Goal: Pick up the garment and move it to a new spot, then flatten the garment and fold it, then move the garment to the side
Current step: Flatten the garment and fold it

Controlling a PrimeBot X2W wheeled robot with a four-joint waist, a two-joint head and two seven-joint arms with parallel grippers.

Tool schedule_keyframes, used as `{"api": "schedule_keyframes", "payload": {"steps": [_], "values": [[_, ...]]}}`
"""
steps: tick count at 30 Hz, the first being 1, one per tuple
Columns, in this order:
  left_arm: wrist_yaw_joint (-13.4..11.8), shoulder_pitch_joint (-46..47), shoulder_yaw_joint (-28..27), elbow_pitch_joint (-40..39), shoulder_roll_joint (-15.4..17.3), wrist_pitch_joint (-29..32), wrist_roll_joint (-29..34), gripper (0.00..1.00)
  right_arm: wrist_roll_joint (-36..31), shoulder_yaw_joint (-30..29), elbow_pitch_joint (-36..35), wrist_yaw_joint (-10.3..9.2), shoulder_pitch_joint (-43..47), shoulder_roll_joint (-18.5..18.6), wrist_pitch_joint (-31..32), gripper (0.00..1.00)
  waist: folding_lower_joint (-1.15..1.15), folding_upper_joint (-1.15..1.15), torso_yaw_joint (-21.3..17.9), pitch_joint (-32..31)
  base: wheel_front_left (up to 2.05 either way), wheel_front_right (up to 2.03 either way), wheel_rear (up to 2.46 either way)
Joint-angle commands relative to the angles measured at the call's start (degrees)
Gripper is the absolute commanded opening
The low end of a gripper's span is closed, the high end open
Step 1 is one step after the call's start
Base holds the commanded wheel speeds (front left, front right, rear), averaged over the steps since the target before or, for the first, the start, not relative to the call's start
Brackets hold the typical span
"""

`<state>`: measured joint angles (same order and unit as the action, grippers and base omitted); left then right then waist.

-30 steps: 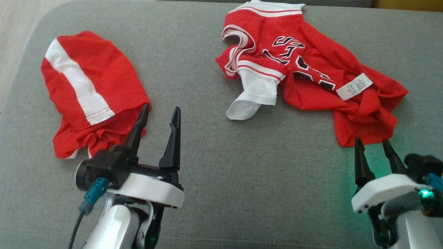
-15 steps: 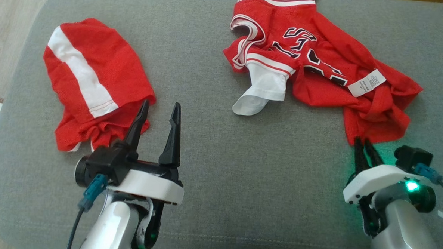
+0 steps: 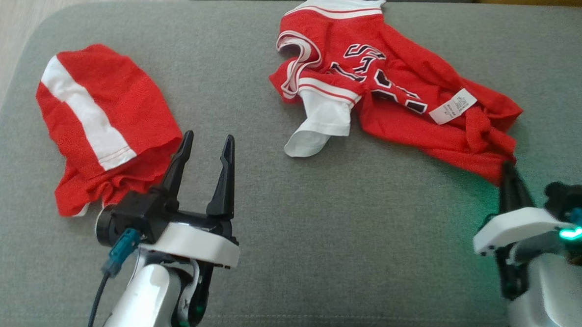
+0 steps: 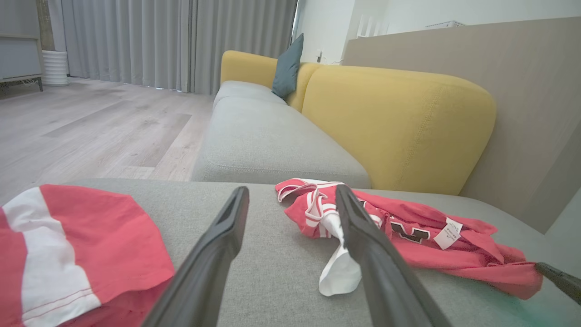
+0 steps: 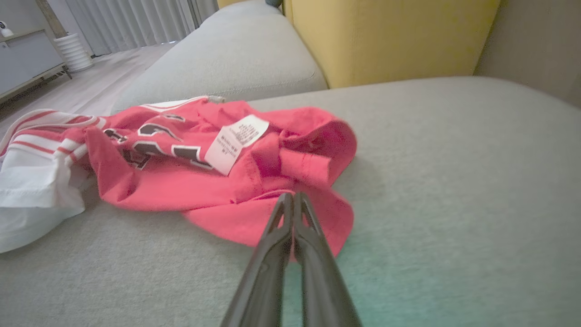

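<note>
The garment, a crumpled red jersey (image 3: 397, 99) with black lettering, white trim and a white label, lies at the back right of the grey sofa seat (image 3: 318, 209). My right gripper (image 3: 506, 168) is shut on its near right hem; the right wrist view shows the closed fingertips (image 5: 292, 196) pinching the red edge of the jersey (image 5: 181, 181). My left gripper (image 3: 208, 138) stands open over the seat, nothing between its fingers, just right of the red shorts (image 3: 111, 121). In the left wrist view the left gripper (image 4: 292, 190) points toward the jersey (image 4: 408, 227).
Red shorts (image 4: 68, 240) with a white stripe lie crumpled at the seat's left. A yellow backrest (image 4: 399, 122) rises behind the seat, and a wooden floor (image 3: 12, 13) lies past the seat's left edge. Bare grey cushion spans the middle and front.
My right gripper went from open to shut on the jersey's near hem, and that corner now lies stretched toward it. The head camera shifted. The left gripper kept still.
</note>
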<state>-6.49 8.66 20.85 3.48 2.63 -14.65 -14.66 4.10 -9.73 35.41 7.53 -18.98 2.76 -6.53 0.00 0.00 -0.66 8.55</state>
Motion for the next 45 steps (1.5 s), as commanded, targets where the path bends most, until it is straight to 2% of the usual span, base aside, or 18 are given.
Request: {"api": "schedule_keyframes", "payload": {"steps": [1, 9, 16, 17, 18, 27, 38, 42, 45], "values": [[0.12, 1.49, -2.15, -1.86, 0.25, -0.35, 0.52, 1.00, -1.60, 0.29, -3.46, -0.04, 0.16, 0.12, 0.10, 0.00, 0.00, 0.00, -0.56, -0.65, 0.00, 0.00, 0.00], [-0.32, 0.70, -1.38, -2.28, 0.25, -0.35, -0.15, 1.00, -7.98, -5.72, -20.56, -0.04, 7.97, 0.12, 8.05, 0.00, 0.00, 0.00, -1.67, -2.29, 0.00, 0.00, 0.00], [-0.52, 0.37, -0.87, -2.34, 0.25, -0.35, -0.44, 1.00, -9.04, -8.05, -26.47, -0.04, 11.57, 0.12, 11.90, 0.00, 0.00, 0.00, -2.04, -2.97, 0.00, 0.00, 0.00], [-0.51, 0.36, -0.82, -2.31, 0.25, -0.35, -0.47, 1.00, -9.45, -8.42, -26.95, -0.04, 11.74, 0.12, 11.72, 0.42, 0.00, 0.00, -2.05, -3.05, 0.00, 0.00, 0.00], [-0.51, 0.36, -0.79, -2.30, 0.25, -0.35, -0.49, 1.00, -9.54, -8.85, -27.35, -0.04, 11.79, 0.12, 11.42, 1.00, 0.00, 0.00, -2.06, -3.12, 0.00, 0.00, 0.00], [-0.51, 0.07, -0.73, -2.27, 0.25, -0.35, -0.45, 1.00, -6.92, -7.70, -29.45, -0.04, 11.68, 0.12, 9.47, 1.00, 0.00, 0.00, -2.33, -3.63, 0.00, 0.00, 0.00], [0.37, 1.62, 0.77, -1.51, 0.25, -0.35, 0.04, 1.00, -2.03, -1.04, -32.43, -0.04, 11.38, 0.12, 5.07, 1.00, 0.00, 0.00, -3.18, -2.14, 0.00, 0.00, 0.00], [1.73, 4.12, 3.78, 1.51, 0.25, -0.35, 0.29, 1.00, -1.70, 0.25, -33.15, -0.04, 10.62, 0.12, 4.99, 1.00, 0.00, 0.00, -3.82, -1.32, 0.00, 0.00, 0.00], [2.48, 6.88, 6.83, 7.08, 0.25, -0.35, 0.78, 1.00, -1.52, 1.17, -33.68, -0.04, 9.93, 0.12, 5.19, 1.00, 0.00, 0.00, -4.72, -0.81, 0.00, 0.00, 0.00]]}}
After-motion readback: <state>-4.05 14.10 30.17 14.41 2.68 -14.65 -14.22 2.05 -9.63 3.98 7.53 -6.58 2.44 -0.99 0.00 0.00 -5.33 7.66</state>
